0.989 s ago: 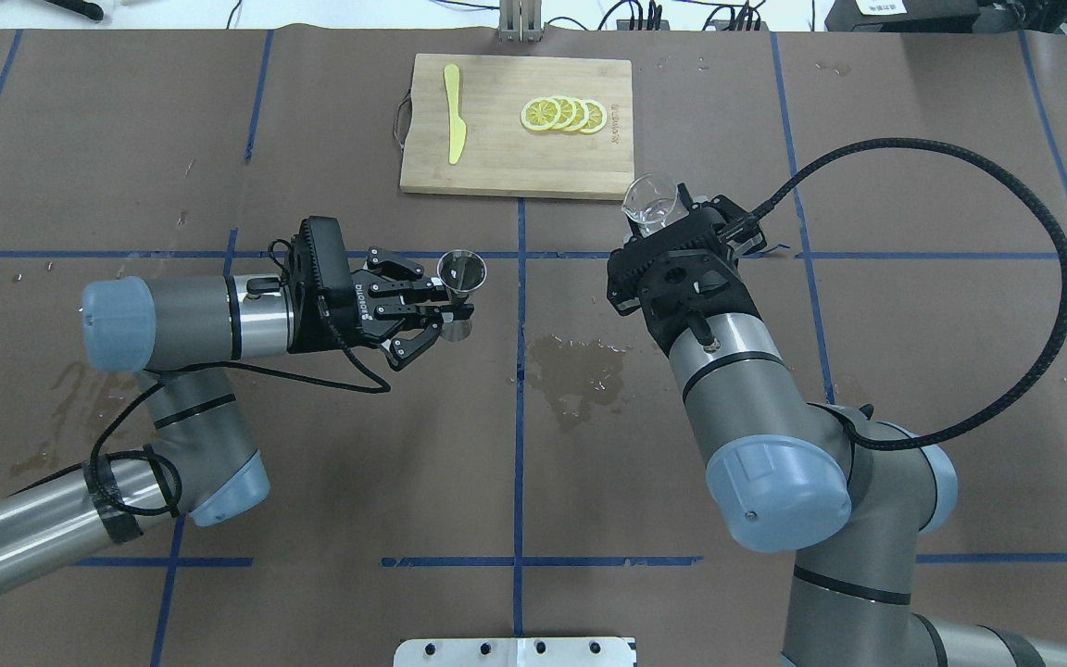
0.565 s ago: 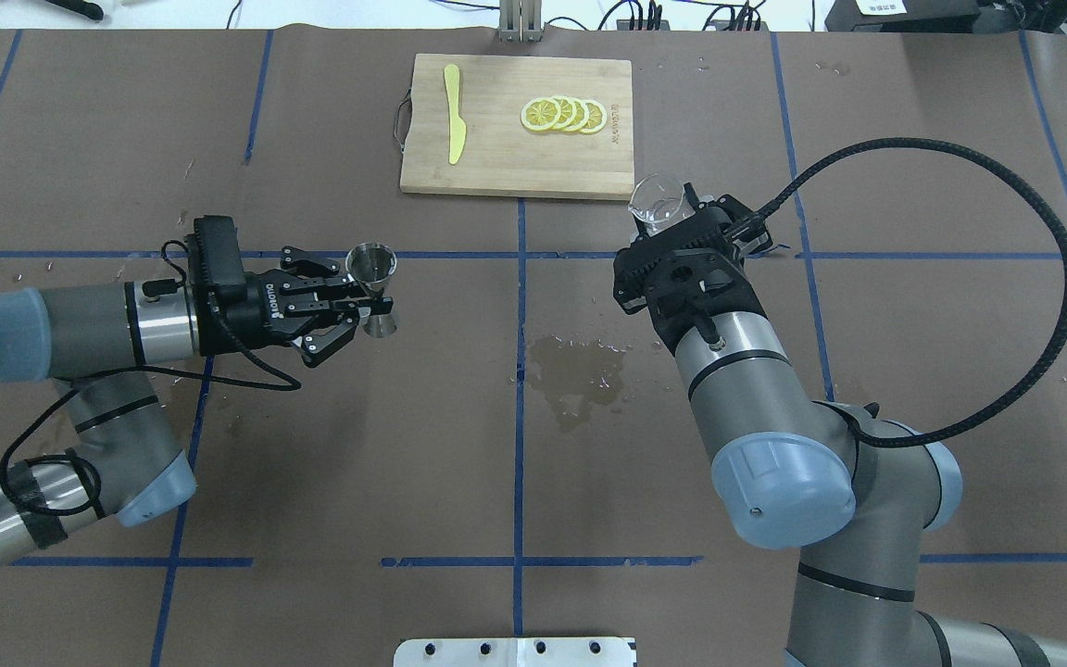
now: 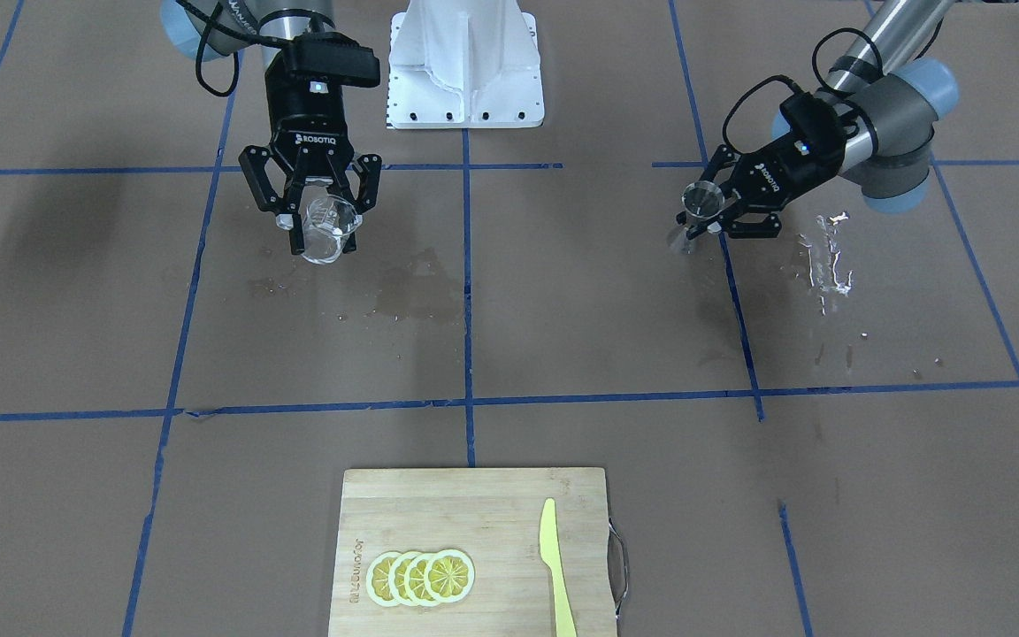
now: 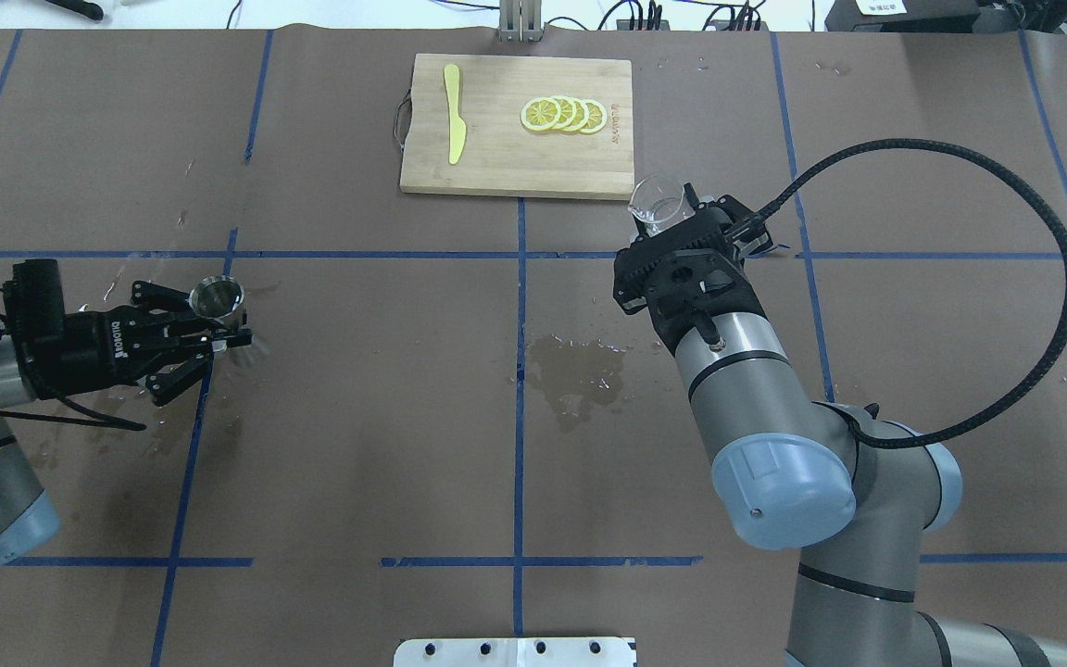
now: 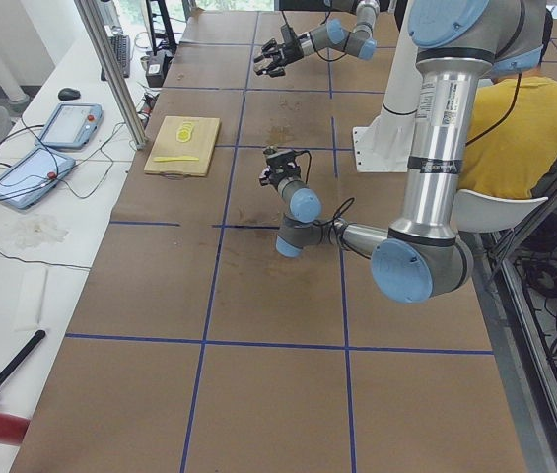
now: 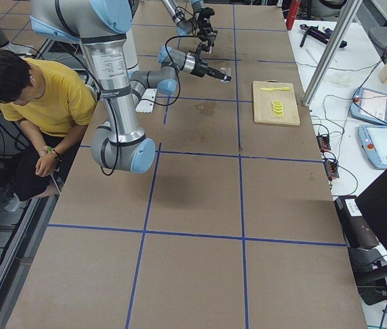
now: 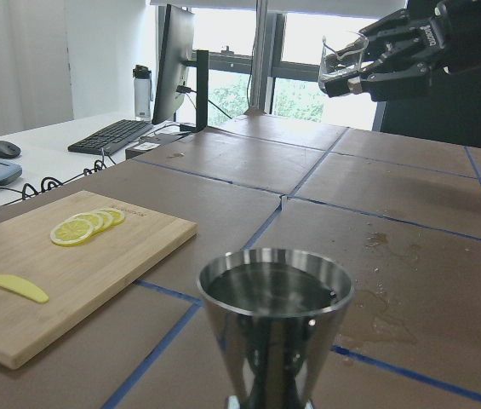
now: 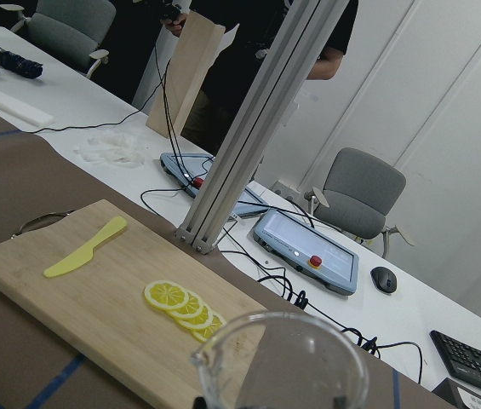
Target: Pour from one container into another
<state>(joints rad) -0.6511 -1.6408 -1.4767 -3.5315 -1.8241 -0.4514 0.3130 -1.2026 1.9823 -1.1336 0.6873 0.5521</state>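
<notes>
Well apart over the brown-papered table, the robot's two arms each hold one vessel. On the robot's left side, the left gripper is clamped on the narrow waist of the steel jigger, its fingers pinching from both sides. The jigger stands upright with its upper cone open to the ceiling, though its lower cone shows blurred in the overhead view. It does not touch the table. Shiny droplets lie on the paper just beside that arm.

On the right side, the right gripper grips the clear beaker between its fingers. It holds the beaker off the table, mouth up and slightly tilted, near the right corner of the cutting board.

A dark wet patch marks the paper between the arms, nearer the right one. The wooden board sits at the far middle of the table and carries a row of overlapping lemon slices and a yellow knife. A person in a yellow shirt sits behind the robot.
</notes>
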